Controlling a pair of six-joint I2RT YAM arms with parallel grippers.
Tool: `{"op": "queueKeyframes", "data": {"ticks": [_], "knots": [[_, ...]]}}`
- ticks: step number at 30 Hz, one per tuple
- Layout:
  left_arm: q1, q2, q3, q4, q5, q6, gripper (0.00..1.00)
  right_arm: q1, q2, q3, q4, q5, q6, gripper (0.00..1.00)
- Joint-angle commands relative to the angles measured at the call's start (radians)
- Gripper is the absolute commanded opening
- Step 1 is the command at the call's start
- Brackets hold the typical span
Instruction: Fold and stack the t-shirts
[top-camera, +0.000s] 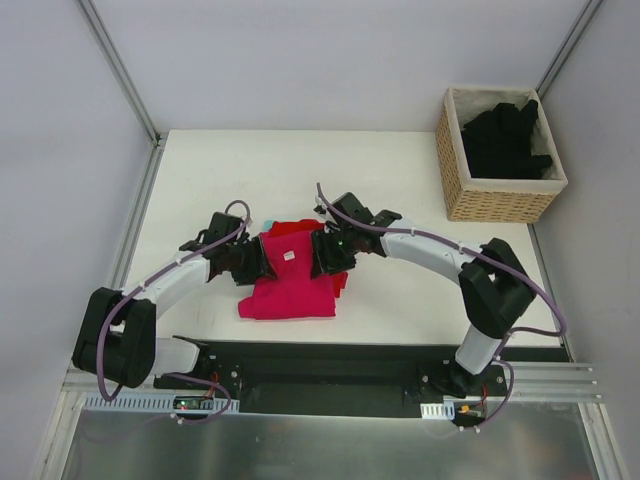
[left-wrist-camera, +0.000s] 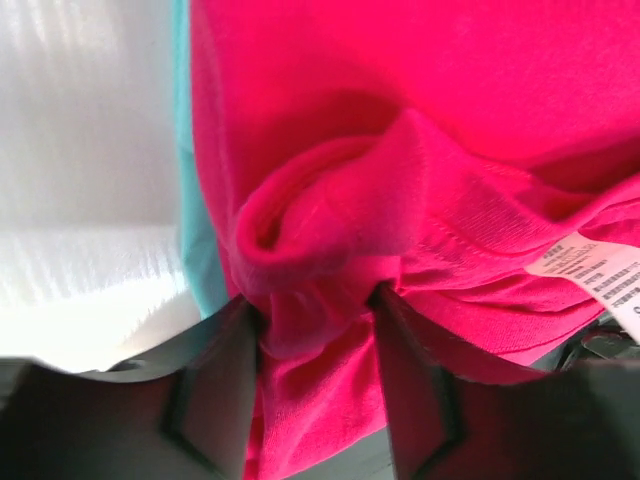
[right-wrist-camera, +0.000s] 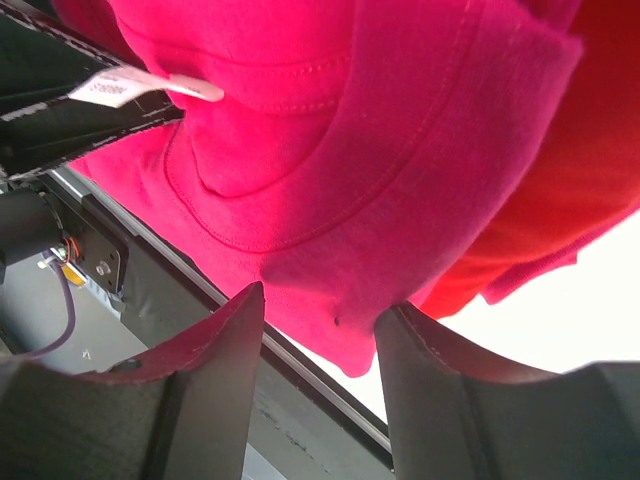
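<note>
The magenta-pink t-shirt (top-camera: 285, 295) is lying in a partly folded heap at the middle of the white bench (top-camera: 400, 180), near its front edge, between the two arms. It is resting on top of a brighter red t-shirt (top-camera: 293, 229), which is showing past its far edge and its right side. A small white label (top-camera: 289, 256) is showing on the pink cloth between the two tools. The left tool (top-camera: 255, 258) is reaching in at the shirt's upper left edge. In the left wrist view its fingers (left-wrist-camera: 215, 390) are closing around a bunched fold of the pink cloth, which is puckering up out of the gap between them. A thin strip of teal cloth (left-wrist-camera: 195, 250) is peeking out beside the shirt on that side. The right tool (top-camera: 325, 252) is meeting the shirt at its upper right edge. In the right wrist view its fingers (right-wrist-camera: 215, 390) are standing on either side of a hanging corner of the pink hem. I cannot tell whether they are pressing on it or only flanking it. The black t-shirts (top-camera: 505, 135) are sitting piled in the wicker basket (top-camera: 495, 200) at the bench's far right corner, well apart from both arms.
</note>
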Motion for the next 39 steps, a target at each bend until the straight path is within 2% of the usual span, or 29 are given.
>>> {"op": "queueKeyframes", "data": {"ticks": [1,4,8,14,16,17,18,21,26,39], "knots": [[0.009,0.028,0.004,0.041,0.046,0.043,0.37,0.007,0.028,0.06,-0.013,-0.02,0.012,0.5],[0.015,0.019,0.005,0.041,0.058,0.057,0.23,0.01,0.052,0.075,-0.015,-0.027,0.019,0.49],[0.032,0.011,0.013,0.038,0.087,0.077,0.11,0.017,0.086,0.107,-0.028,-0.015,0.028,0.48],[0.049,0.025,0.027,0.033,0.116,0.09,0.08,0.04,0.091,0.179,-0.149,0.066,-0.008,0.47],[0.05,0.032,0.03,0.033,0.119,0.089,0.07,0.051,0.074,0.212,-0.206,0.13,-0.031,0.59],[0.05,0.035,0.033,0.033,0.122,0.089,0.06,0.056,0.069,0.222,-0.228,0.15,-0.04,0.68],[0.05,0.035,0.035,0.033,0.122,0.086,0.04,0.059,0.063,0.244,-0.279,0.211,-0.048,0.69],[0.05,0.037,0.038,0.033,0.124,0.086,0.02,0.07,0.048,0.25,-0.344,0.311,-0.062,0.7],[0.052,0.038,0.042,0.033,0.122,0.08,0.0,0.068,0.025,0.227,-0.366,0.384,-0.062,0.67],[0.05,0.048,0.064,0.027,0.132,0.077,0.0,0.07,0.065,0.16,-0.223,0.287,-0.044,0.64]]}}
